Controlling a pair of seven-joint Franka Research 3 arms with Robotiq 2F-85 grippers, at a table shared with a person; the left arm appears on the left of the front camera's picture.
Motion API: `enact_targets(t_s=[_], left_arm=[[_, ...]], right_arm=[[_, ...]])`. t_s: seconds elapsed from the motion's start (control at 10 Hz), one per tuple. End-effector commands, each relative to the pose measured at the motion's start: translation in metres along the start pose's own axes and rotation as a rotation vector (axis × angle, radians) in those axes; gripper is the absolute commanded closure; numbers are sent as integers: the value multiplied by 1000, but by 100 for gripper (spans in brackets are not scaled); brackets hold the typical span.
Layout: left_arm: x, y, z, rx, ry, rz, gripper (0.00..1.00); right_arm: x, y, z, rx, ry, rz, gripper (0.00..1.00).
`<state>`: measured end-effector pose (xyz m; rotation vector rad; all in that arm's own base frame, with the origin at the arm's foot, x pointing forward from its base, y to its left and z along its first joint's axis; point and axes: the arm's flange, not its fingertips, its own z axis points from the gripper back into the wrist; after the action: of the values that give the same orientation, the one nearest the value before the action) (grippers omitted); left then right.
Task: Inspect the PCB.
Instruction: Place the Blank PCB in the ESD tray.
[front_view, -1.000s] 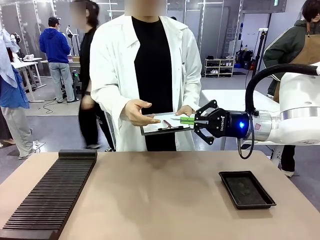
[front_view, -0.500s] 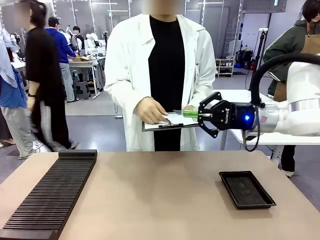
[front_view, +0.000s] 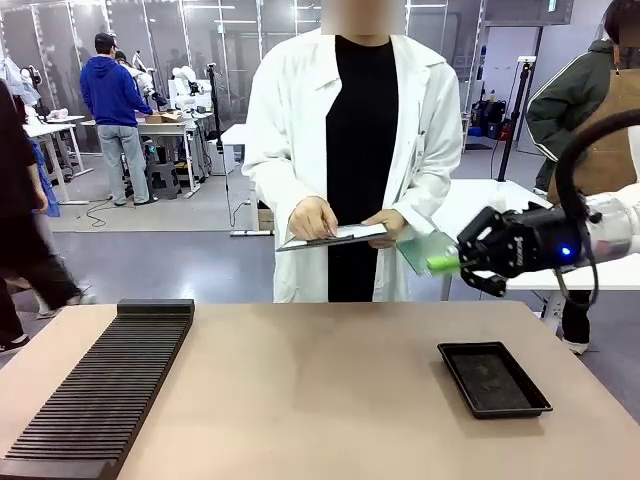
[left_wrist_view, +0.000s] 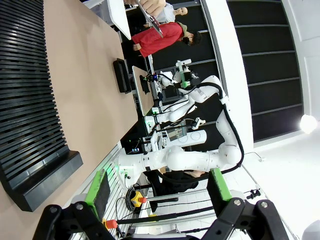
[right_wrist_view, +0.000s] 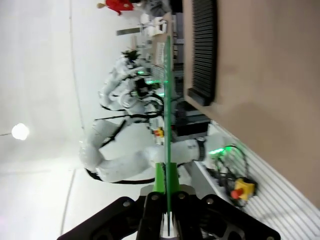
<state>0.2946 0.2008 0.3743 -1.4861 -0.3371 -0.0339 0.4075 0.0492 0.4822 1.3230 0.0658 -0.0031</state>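
The PCB (front_view: 423, 249), a thin pale green board, is held in the air at the right, above the table's far edge and just right of the person's clipboard (front_view: 335, 237). My right gripper (front_view: 447, 263) is shut on its lower right edge. The right wrist view catches the PCB (right_wrist_view: 168, 100) edge-on, as a thin green line rising from my right gripper (right_wrist_view: 166, 172), whose green pads are pressed against it. My left gripper (left_wrist_view: 159, 186) stands open with nothing between its fingers, well back from the table. The person holds the clipboard with one hand and has the other over it.
A shallow black tray (front_view: 493, 378) lies on the brown table (front_view: 320, 400) at the right. A long black slotted rack (front_view: 100, 390) runs along the left side. Other people stand and walk in the background.
My right gripper has carried the PCB to the right and a little down, away from the clipboard. The person has stepped to the right. A passer-by has walked off to the left.
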Motion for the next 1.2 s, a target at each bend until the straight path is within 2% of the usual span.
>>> enact_targets(t_s=[0.0,0.5,0.7,1.1], left_arm=[[0,-2,1,14,-4,-3,0],[0,-2,1,14,-4,-3,0],[0,-2,1,14,-4,-3,0],[0,-2,1,14,-4,-3,0]], right_arm=[[4,-19,18,-86,-16,98,97],[11,-74,47,-319,-49,155,97],[21,-105,54,-387,-96,173,97],[35,-156,63,-500,-128,168,97]])
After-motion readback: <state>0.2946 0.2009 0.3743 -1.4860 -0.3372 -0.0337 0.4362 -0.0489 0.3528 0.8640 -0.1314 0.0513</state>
